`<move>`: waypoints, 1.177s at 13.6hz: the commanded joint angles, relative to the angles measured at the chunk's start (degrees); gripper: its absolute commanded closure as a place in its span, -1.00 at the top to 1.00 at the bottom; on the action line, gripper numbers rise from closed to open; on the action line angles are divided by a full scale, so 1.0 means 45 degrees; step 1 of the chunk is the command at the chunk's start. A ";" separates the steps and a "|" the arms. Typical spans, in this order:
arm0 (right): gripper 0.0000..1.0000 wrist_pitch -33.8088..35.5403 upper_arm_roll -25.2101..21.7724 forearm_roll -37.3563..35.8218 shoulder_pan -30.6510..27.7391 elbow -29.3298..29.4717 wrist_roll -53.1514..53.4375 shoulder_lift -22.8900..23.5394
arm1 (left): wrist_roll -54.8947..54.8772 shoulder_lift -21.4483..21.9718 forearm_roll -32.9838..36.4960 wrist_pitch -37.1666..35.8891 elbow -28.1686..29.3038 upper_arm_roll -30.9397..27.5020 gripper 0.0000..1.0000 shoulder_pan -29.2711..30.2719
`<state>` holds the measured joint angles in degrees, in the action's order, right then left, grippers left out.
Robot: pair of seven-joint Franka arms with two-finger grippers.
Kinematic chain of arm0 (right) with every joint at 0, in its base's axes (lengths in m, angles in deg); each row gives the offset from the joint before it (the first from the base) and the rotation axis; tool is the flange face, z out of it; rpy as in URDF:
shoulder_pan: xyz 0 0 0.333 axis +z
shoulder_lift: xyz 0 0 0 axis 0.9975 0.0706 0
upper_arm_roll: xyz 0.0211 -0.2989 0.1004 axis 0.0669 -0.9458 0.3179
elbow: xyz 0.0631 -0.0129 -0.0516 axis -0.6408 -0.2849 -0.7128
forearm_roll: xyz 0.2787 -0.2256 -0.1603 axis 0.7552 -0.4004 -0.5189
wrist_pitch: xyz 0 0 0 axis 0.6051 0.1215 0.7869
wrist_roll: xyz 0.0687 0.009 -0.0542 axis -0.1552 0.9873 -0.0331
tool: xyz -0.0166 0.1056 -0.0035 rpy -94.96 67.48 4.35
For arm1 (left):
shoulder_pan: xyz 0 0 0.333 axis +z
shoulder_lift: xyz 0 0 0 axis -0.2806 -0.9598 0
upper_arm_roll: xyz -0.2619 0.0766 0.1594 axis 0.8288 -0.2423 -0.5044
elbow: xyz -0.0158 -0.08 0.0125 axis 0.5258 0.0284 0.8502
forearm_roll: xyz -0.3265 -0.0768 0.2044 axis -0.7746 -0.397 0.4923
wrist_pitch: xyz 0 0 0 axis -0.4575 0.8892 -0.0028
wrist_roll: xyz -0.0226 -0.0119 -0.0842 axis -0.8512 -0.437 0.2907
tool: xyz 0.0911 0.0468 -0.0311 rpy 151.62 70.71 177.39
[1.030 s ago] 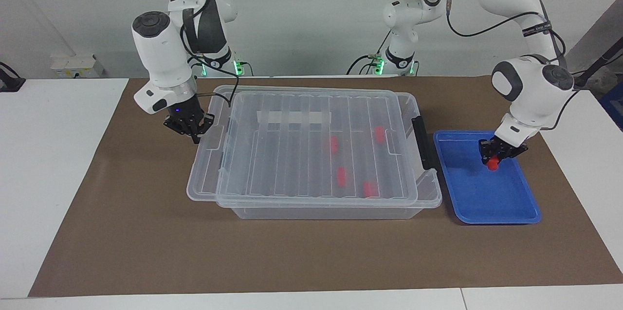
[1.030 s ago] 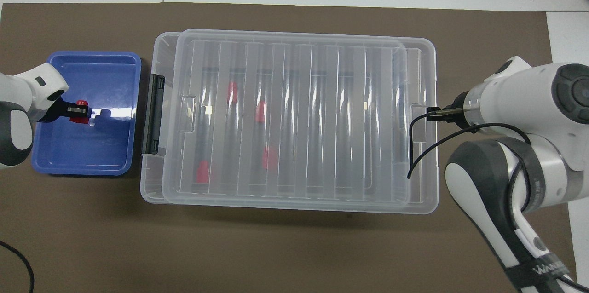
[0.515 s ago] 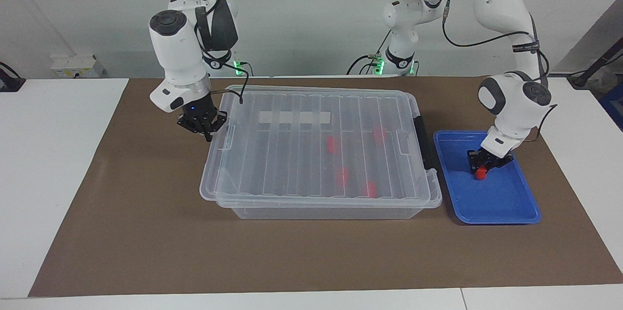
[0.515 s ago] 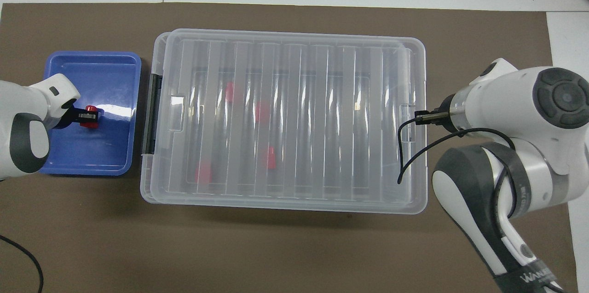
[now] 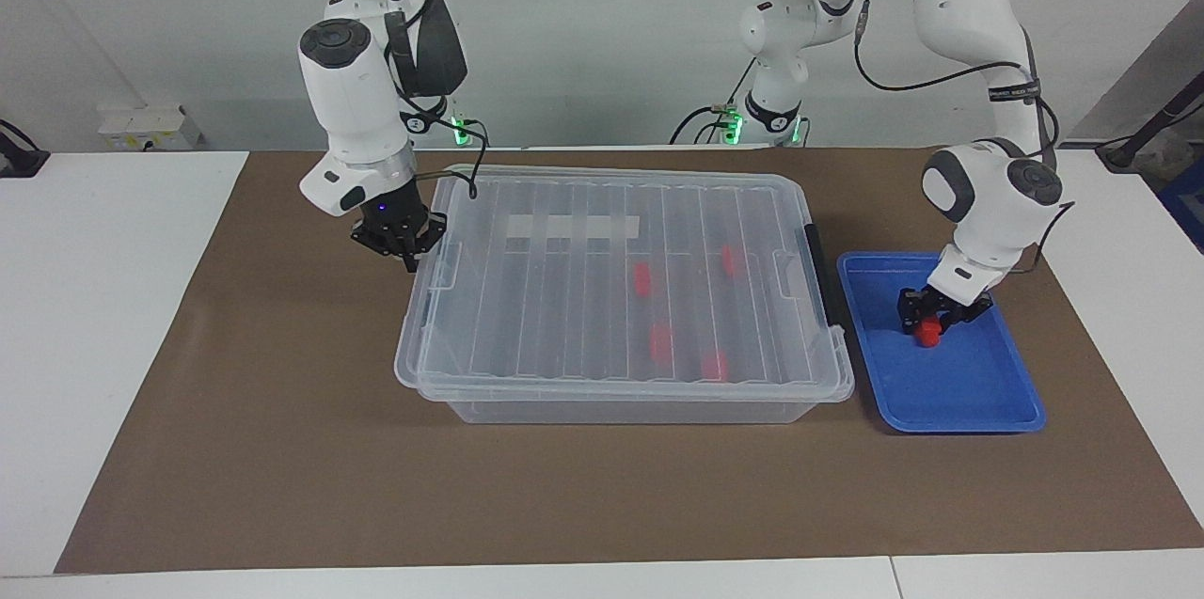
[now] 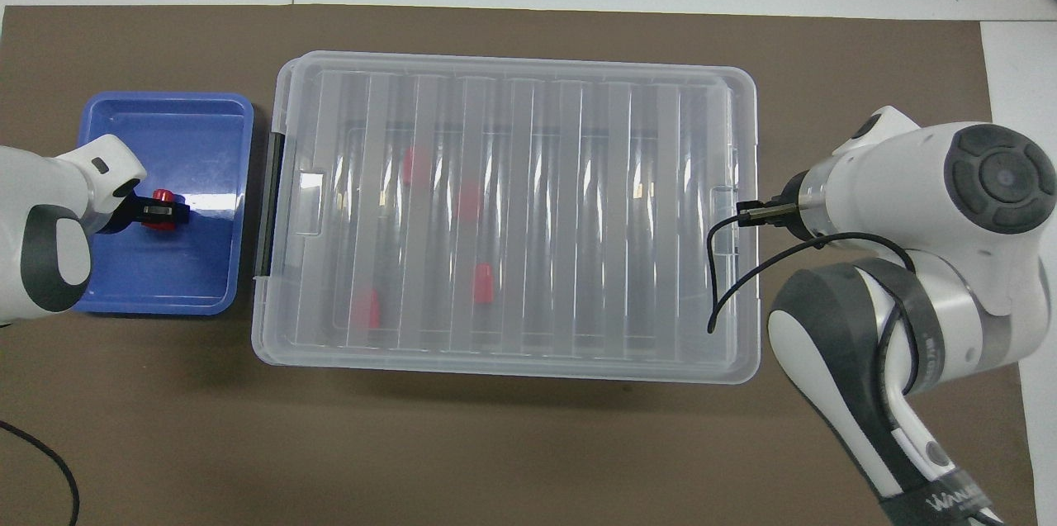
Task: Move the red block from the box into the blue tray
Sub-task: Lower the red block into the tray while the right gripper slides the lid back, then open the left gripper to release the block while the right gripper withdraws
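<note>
My left gripper (image 5: 926,324) is low in the blue tray (image 5: 959,383), opening to let go of a red block (image 5: 930,334) that sits at the tray's floor. In the overhead view, the left gripper (image 6: 161,214) is letting go of that red block (image 6: 163,196) in the tray (image 6: 190,262). The clear box (image 5: 621,411) stands beside the tray with its ribbed lid (image 5: 564,298) on top. Several red blocks (image 5: 661,342) show through the lid. My right gripper (image 5: 406,251) is at the lid's edge at the right arm's end, shut on its tab.
The box's black end clip (image 5: 816,275) faces the blue tray, with a narrow gap between them. A whitish strip (image 5: 572,226) lies on the lid. A brown mat (image 5: 282,449) covers the table.
My right gripper slid the lid toward the left arm's end until it covers the box squarely. My left gripper lowered the red block to the tray's floor.
</note>
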<state>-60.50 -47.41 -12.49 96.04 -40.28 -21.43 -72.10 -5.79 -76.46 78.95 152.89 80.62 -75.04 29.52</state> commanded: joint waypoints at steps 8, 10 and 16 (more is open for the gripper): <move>-1.00 -0.0049 0.0054 0.0268 0.0004 -0.0275 -0.0347 -0.0270 | 0.0338 0.4127 0.0129 -0.8398 -0.2972 0.0298 1.00 -0.0165; -1.00 -0.0029 0.0054 0.0287 0.0004 -0.0275 -0.0347 -0.0270 | 0.0202 0.4795 0.0129 -0.8928 -0.2895 0.0358 1.00 -0.0593; -1.00 -0.0029 0.0054 0.0404 0.0083 -0.0275 -0.0366 -0.0289 | 0.0298 0.4876 0.0129 -0.9763 -0.3455 0.0513 1.00 -0.1004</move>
<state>-60.50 -47.39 -12.23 96.39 -40.29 -21.43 -72.11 -5.20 -55.00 78.95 112.65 67.06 -72.85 26.21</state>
